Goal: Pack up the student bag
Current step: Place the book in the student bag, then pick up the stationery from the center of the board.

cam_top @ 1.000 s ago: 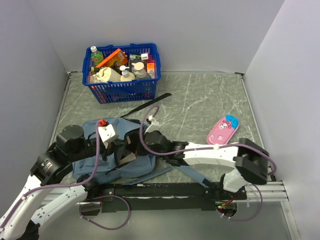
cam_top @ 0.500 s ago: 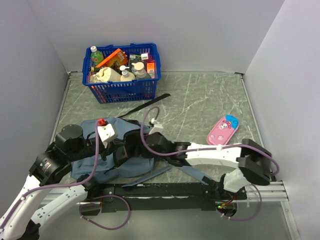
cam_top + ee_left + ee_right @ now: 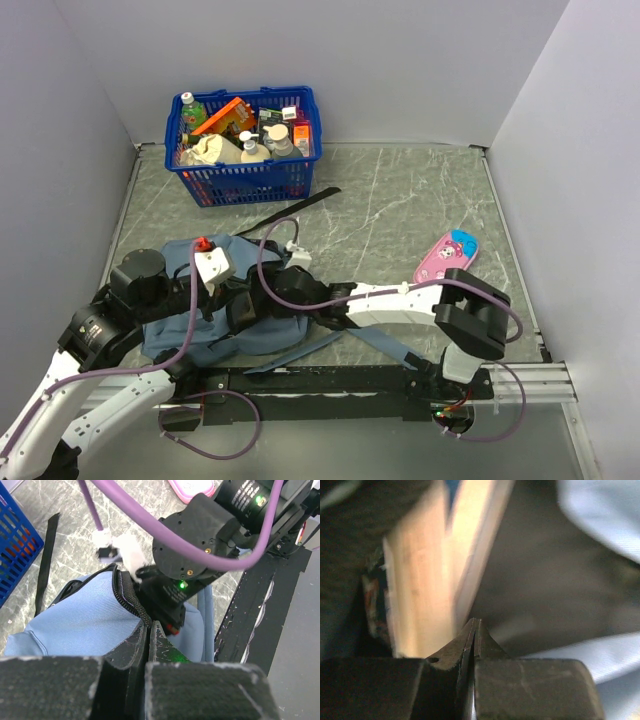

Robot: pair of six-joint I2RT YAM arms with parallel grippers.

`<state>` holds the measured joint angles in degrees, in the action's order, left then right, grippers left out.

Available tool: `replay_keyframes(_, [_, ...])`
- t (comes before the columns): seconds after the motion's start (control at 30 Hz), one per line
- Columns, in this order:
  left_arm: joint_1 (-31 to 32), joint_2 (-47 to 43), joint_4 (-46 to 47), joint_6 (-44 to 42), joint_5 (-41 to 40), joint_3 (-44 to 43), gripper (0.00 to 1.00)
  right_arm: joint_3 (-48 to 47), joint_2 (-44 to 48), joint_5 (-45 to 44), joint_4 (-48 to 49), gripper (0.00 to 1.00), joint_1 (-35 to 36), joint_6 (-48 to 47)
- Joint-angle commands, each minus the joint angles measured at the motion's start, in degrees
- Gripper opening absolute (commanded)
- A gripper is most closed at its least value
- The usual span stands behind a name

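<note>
Grey-blue fabric of the student bag (image 3: 250, 340) lies at the near left of the bench (image 3: 400, 200), its mouth hidden from overhead by both arms. The left wrist view shows the left claw (image 3: 150, 627) pinched together on the bag's zipper rim. The right wrist view, blurred, shows the right claw (image 3: 475, 627) closed on nothing in the bag's dark interior, beside a pale tan slab (image 3: 420, 580) I cannot identify.

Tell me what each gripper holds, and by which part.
Left gripper pinches the student bag by its zipper edge; right gripper, shut inside it, holds nothing.
</note>
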<state>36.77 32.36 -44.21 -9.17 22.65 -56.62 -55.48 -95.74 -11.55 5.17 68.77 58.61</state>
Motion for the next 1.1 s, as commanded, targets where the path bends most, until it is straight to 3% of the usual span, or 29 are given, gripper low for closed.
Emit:
replay_keyframes(0.0, [-0.21, -0.89, 6.24, 0.47, 2.48, -2.80, 0.01, 0.45, 1.25, 9.33, 16.33, 0.00, 0.93, -2.54])
replay_keyframes(0.07, [-0.30, -1.24, 5.98, 0.21, 2.22, -2.36, 0.01, 6.66, 3.80, 12.76, 28.15, 0.02, -0.99, -1.84])
replay_keyframes(0.17, [-0.21, -1.95, 5.18, -0.32, 2.31, -1.48, 0.01, 13.36, 11.87, 14.28, 29.12, 0.13, -3.90, -0.25])
replay_keyframes(0.2, [-0.21, -2.21, 5.10, -0.41, 2.22, -1.39, 0.01, 13.73, 16.86, 11.32, 19.36, 0.15, -5.91, -0.08])
replay_keyframes(0.27, [-0.30, -2.48, 5.36, -0.24, 2.66, -0.95, 0.01, 10.25, 21.45, 3.24, 3.36, 0.41, -7.24, -1.47])
replay_keyframes(0.3, [-0.21, -2.56, 5.44, -0.15, 2.66, -0.86, 0.01, 8.92, 24.78, -4.11, -10.91, 0.51, -9.25, -0.35])
replay_keyframes(0.33, [-0.21, -2.56, 5.62, -0.15, 2.92, -0.77, 0.01, 8.21, 26.30, -6.09, -16.45, 0.71, -10.58, -0.34])
replay_keyframes(0.43, [-0.30, -2.74, 5.97, 0.38, 3.45, -0.68, 0.01, 7.93, 32.88, -10.93, -31.39, 0.91, -18.39, 3.17])
replay_keyframes(0.5, [-0.30, -2.83, 5.97, 0.55, 3.71, -0.86, 0.01, 9.16, 38.58, -12.52, -35.91, 0.96, -22.61, 3.27])
replay_keyframes(0.53, [-0.21, -3.00, 5.89, 0.47, 3.71, -0.95, 0.01, 10.47, 40.27, -12.88, -39.06, 1.00, -28.37, 2.22])
replay_keyframes(0.77, [-0.21, -3.44, 5.97, 0.73, 4.06, -1.12, 0.01, 13.47, 45.83, -1.13, -44.36, 1.00, -60.45, -7.88])
replay_keyframes(0.93, [-0.21, -3.62, 5.62, 0.99, 4.68, -1.74, 0.01, 9.79, 40.91, -1.90, -48.06, 1.00, -70.95, -13.68])
replay_keyframes(1.07, [-0.21, -3.97, 5.88, 1.43, 4.94, -1.74, 0.01, 10.57, 36.08, 3.63, -44.38, 1.00, -79.13, -17.99])
